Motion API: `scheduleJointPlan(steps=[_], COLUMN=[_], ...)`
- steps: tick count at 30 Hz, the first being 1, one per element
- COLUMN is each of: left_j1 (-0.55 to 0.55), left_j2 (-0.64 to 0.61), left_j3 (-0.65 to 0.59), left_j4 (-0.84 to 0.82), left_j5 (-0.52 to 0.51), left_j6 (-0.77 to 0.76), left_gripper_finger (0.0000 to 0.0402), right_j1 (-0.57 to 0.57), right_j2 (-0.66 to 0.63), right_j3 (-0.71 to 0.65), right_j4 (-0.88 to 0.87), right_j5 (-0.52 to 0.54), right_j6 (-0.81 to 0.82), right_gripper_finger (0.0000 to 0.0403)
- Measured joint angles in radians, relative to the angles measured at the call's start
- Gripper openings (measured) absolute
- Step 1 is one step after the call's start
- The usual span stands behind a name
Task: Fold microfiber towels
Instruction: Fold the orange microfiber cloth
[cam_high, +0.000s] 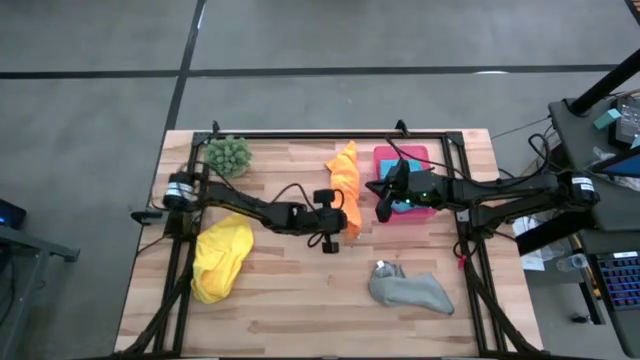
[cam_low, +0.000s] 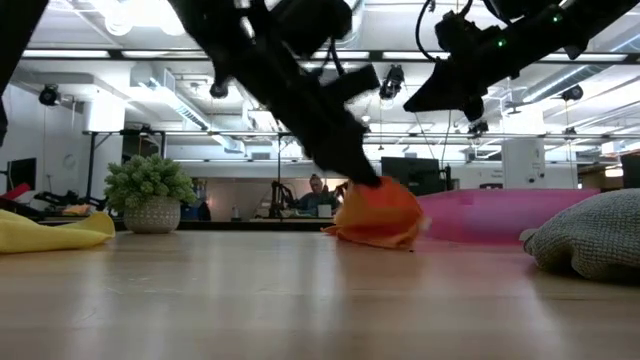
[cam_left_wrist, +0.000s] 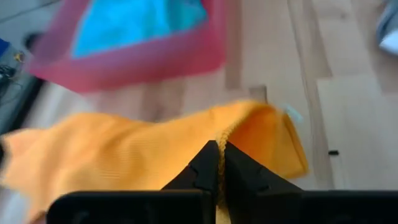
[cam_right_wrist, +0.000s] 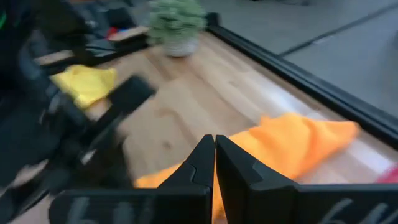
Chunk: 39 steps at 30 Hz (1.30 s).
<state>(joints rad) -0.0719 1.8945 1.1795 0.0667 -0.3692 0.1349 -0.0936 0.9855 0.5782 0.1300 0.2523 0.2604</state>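
My left gripper (cam_left_wrist: 217, 163) has its fingers pinched tight on an edge of the orange towel (cam_high: 346, 186), which lies near the far middle of the table (cam_high: 300, 300), just left of the pink tray (cam_high: 383, 156). I take it by an edge so it can be drawn over itself into a fold, I judge. My right gripper (cam_high: 383, 205) hangs above the table just right of that towel, fingers pressed together on nothing (waiting, it seems). A blue towel (cam_left_wrist: 140, 22) sits in the tray. The yellow towel (cam_high: 220, 258) lies bunched near left, the grey towel (cam_high: 410, 290) near right, both unfolded.
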Motion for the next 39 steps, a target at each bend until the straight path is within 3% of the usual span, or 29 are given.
scheduleJointPlan(steps=[6, 12, 20, 27, 31, 35, 39], left_j1=[0.0, 0.0, 0.0, 0.001, 0.0, 0.001, 0.001], left_j2=[-0.176, -0.295, -0.354, -0.356, -0.356, -0.356, -0.356], left_j3=[-0.006, -0.003, -0.007, -0.007, -0.006, -0.005, -0.002], left_j4=[-0.127, -0.156, -0.165, -0.163, -0.156, -0.153, -0.153], left_j5=[-0.006, -0.006, -0.065, -0.088, -0.117, -0.135, -0.135], left_j6=[-0.001, 0.001, 0.001, 0.0, -0.001, -0.002, -0.002], left_gripper_finger=[0.0, 0.0, 0.0, 0.0, 0.0, 0.0, 0.0], right_j1=[0.045, 0.116, 0.185, 0.221, 0.222, 0.224, 0.243], right_j2=[0.0, 0.027, 0.177, 0.313, 0.386, 0.467, 0.55], right_j3=[-0.005, -0.004, -0.004, 0.022, 0.028, 0.028, 0.028], right_j4=[0.065, 0.159, 0.322, 0.332, 0.354, 0.449, 0.592], right_j5=[-0.115, -0.121, -0.12, 0.049, 0.09, 0.112, 0.267], right_j6=[-0.01, -0.031, -0.293, -0.391, -0.401, -0.433, -0.503], right_gripper_finger=[0.0023, 0.009, 0.0174, 0.0195, 0.0196, 0.0194, 0.019])
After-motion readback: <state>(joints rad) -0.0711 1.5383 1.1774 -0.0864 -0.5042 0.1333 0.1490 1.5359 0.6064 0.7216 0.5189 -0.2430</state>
